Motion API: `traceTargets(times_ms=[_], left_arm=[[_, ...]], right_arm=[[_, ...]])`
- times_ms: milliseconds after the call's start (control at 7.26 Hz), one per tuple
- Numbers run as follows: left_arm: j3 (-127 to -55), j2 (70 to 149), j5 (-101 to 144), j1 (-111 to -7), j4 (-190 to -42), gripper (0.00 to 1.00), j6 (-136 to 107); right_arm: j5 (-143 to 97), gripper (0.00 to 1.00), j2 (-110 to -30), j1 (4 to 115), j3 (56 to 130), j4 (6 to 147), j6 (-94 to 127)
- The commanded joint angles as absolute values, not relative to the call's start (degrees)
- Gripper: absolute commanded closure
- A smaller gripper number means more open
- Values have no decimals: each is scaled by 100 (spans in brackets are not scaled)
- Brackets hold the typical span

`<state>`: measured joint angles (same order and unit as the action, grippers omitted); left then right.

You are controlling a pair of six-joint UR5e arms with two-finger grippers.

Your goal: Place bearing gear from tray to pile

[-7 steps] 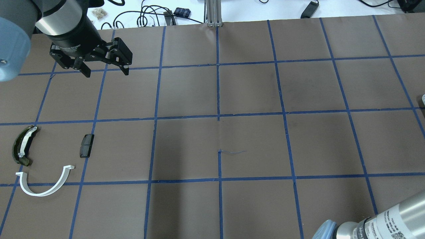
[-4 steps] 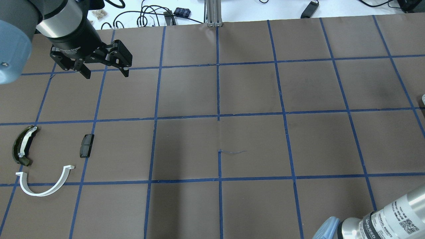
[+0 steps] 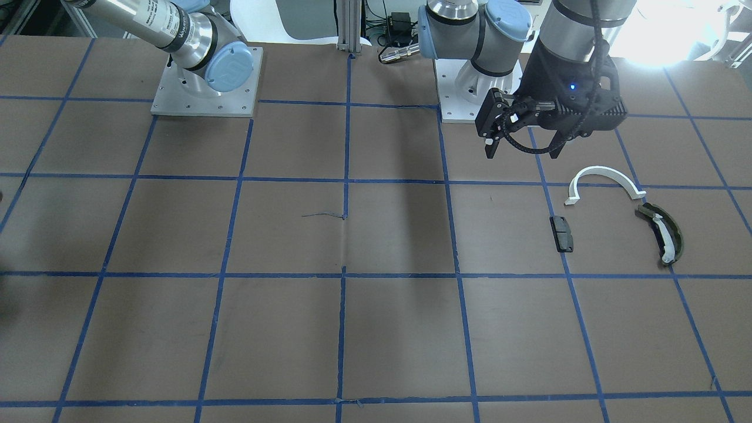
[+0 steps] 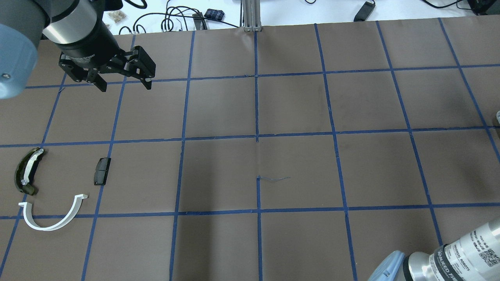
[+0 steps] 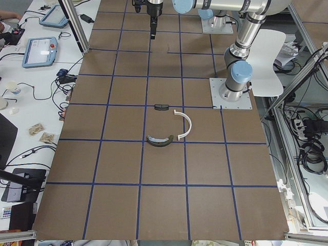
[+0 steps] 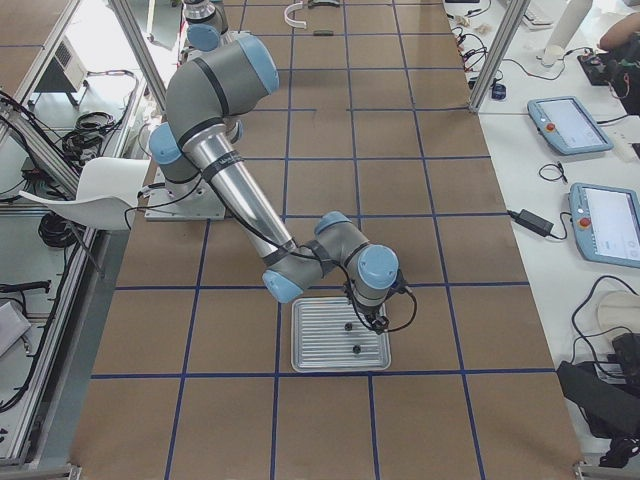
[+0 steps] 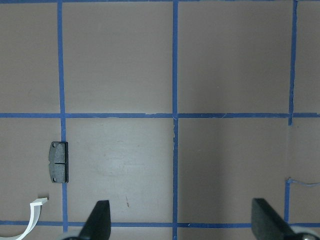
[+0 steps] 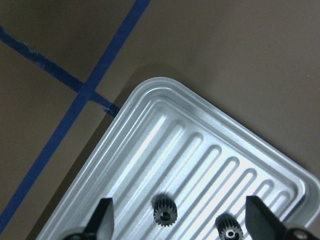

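Two small dark bearing gears (image 8: 164, 216) (image 8: 228, 231) lie in the ribbed metal tray (image 8: 165, 130), which also shows in the exterior right view (image 6: 312, 352). My right gripper (image 8: 180, 220) hovers open above the tray, with the left-hand gear between its fingers. The pile lies at the table's left: a white half-ring arc (image 4: 43, 227), an olive-dark curved piece with a white strip (image 4: 25, 171) and a small black block (image 4: 102, 170). My left gripper (image 4: 124, 84) is open and empty, high over the far left of the table, beyond the pile.
The table is brown paper with a grid of blue tape lines (image 4: 256, 136). Cables and small items (image 4: 175, 17) lie on the white surface beyond the far edge. The arm bases (image 3: 202, 88) stand at the robot's side.
The right arm's wrist section has shifted to the right at the overhead view's bottom right corner. The left gripper and the pile have hardly moved.
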<state>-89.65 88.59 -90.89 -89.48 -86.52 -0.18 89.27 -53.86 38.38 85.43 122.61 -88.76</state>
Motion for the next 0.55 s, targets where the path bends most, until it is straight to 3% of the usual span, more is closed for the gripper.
traceTargets(times_ms=[0,275,413], left_arm=[[-8965,8859,-9088,-8947,-8648,0,-18],[-8965,8859,-9088,-8947,-8640,0,-18],[-8965,8859,-9088,-8956,-8648,0,-18]], right_arm=[[8920,7,-5361,3622,9024,13004,-9473],[8877,15,-5353,3454,9132,13069,-9510],[8903,46,-5361,3454,9123,13078,-9475]])
